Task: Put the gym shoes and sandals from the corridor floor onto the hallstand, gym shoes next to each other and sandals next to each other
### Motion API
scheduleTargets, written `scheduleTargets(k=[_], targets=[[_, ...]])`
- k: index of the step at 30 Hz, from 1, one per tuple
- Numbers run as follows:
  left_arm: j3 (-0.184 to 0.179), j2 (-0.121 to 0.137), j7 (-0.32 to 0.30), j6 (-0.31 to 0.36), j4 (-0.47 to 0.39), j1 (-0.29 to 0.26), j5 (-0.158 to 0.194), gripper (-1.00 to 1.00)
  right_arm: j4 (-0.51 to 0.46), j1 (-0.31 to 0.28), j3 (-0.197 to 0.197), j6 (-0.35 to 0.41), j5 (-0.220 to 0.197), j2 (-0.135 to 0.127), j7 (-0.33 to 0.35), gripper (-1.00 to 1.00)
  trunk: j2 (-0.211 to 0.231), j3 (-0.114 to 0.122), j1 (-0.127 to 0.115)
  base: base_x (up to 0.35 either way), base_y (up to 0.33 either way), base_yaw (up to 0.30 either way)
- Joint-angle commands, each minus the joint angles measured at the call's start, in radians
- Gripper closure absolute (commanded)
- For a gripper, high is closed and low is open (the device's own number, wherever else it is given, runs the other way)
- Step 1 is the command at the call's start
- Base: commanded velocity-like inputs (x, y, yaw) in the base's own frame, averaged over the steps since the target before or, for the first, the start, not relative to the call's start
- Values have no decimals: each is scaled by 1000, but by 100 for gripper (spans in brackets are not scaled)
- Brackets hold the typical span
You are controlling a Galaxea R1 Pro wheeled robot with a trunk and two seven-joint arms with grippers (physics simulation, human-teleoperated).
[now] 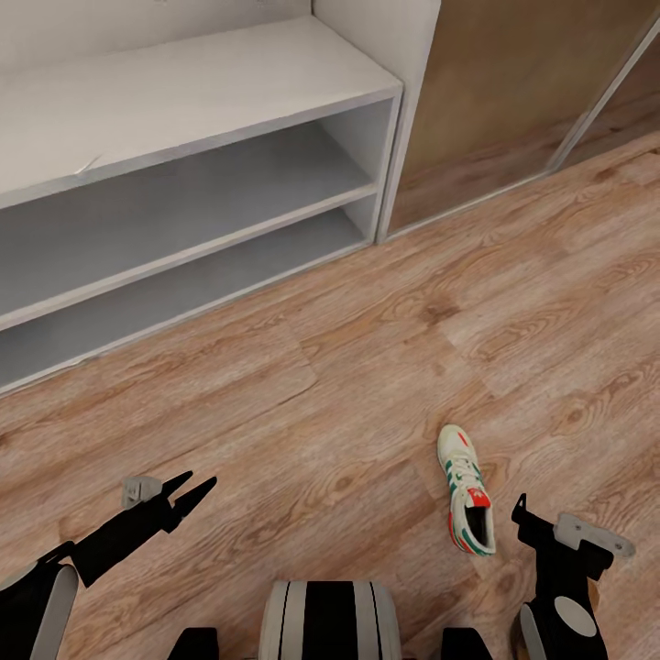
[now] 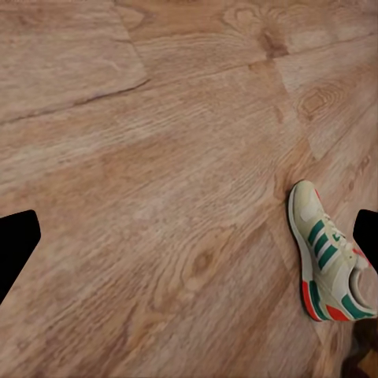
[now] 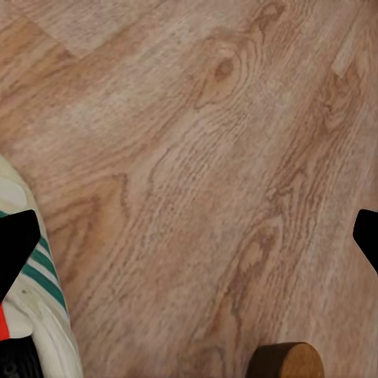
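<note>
Left gripper [image 1: 188, 493]: fingers spread apart, holding nothing; arm low, angled toward the floor.
Right gripper [image 1: 522, 513]: fingers wide apart in the wrist view, holding nothing; arm low, just beside the gym shoe [image 1: 467, 490].
Gym shoe: upright on the corridor floor [image 1: 367, 385], well apart from the hallstand, toe toward it.
Hallstand: both shelves bare.

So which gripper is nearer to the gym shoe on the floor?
The right gripper, just beside the gym shoe. The left gripper is far across the floor.
</note>
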Motion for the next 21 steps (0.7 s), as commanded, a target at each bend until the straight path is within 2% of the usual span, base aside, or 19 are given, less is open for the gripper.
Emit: scheduleTargets(k=[1, 7, 21], targets=[[1, 0, -2, 9, 0, 0, 6, -100, -1, 0, 0, 8, 4, 1, -2, -100, 0, 0, 0, 21, -16, 0], [1, -1, -3, 9, -2, 1, 6, -100, -2, 0, 0, 8, 4, 1, -2, -100, 0, 0, 0, -166, -6, 0], [1, -1, -3, 9, -5, 1, 6, -100, -1, 0, 1, 8, 4, 2, -2, -100, 0, 0, 0, -318, 0, 0]])
